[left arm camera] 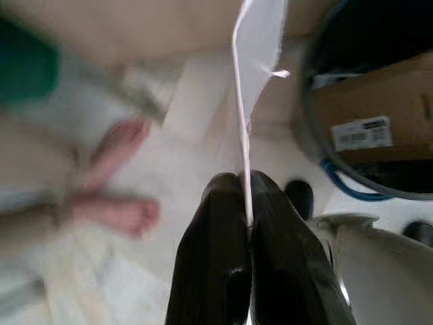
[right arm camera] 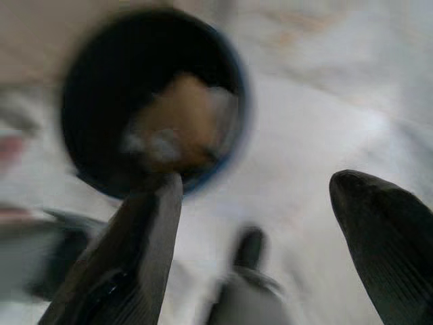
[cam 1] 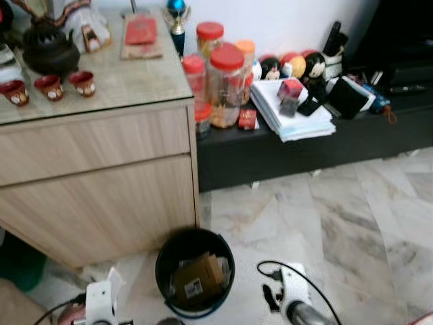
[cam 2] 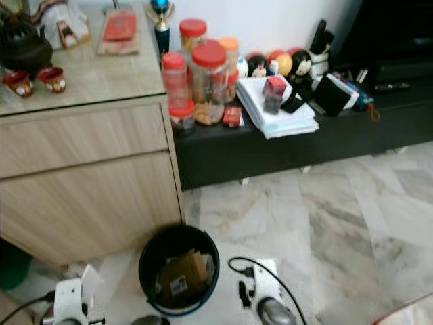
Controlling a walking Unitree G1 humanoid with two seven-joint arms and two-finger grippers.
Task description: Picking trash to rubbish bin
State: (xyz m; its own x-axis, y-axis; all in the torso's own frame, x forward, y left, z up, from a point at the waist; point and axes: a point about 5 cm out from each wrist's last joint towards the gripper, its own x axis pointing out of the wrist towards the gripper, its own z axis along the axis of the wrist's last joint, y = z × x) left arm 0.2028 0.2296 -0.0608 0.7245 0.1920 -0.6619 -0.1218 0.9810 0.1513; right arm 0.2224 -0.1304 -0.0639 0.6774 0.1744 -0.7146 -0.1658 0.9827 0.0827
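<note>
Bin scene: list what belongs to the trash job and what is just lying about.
Job:
- left gripper, shut on white paper scrap
- right gripper, open near the bin
- black rubbish bin, with cardboard box inside

Lying about:
- red-lidded jars
- teapot
- red cups
- paper stack
- wooden cabinet

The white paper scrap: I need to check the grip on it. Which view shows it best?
The left wrist view: the white paper scrap stands edge-on, pinched between the left gripper's shut fingers, beside the bin. In the eye views it is a small white piece left of the bin.
</note>
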